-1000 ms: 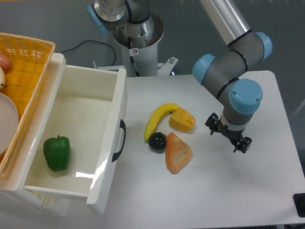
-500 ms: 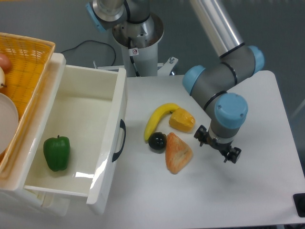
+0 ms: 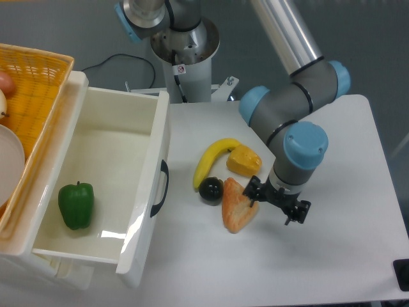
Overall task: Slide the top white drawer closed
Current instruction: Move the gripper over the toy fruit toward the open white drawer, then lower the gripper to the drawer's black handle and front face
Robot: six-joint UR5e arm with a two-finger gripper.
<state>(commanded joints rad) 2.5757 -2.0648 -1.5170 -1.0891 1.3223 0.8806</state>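
Drawer (image 3: 102, 185) sits pulled well out at the left of the table (image 3: 332, 256), front panel facing me, curved black handle (image 3: 160, 188) mid-panel. Not closed at all yet.

My gripper (image 3: 277, 203) hangs low over the table right of the food pile, just beside the bread (image 3: 238, 204); whether it touches I can't tell. Fingers look spread and empty, but the view is from above so I can't call the gap for sure.

Handling, my read: glossy rigid plastic, big but probably light. Only a pepper (image 3: 76, 204) inside. It should slide on a flat push, no grasp needed. Slick surface, so fingers could skate off a glancing contact.

Contact point: front panel at or just beside the handle, centred, so it doesn't rack. Push leftward, square to the panel.

Banana (image 3: 211, 160), dark fruit (image 3: 210, 189), yellow piece (image 3: 244, 161) and bread lie between me and the panel; I need to clear them.
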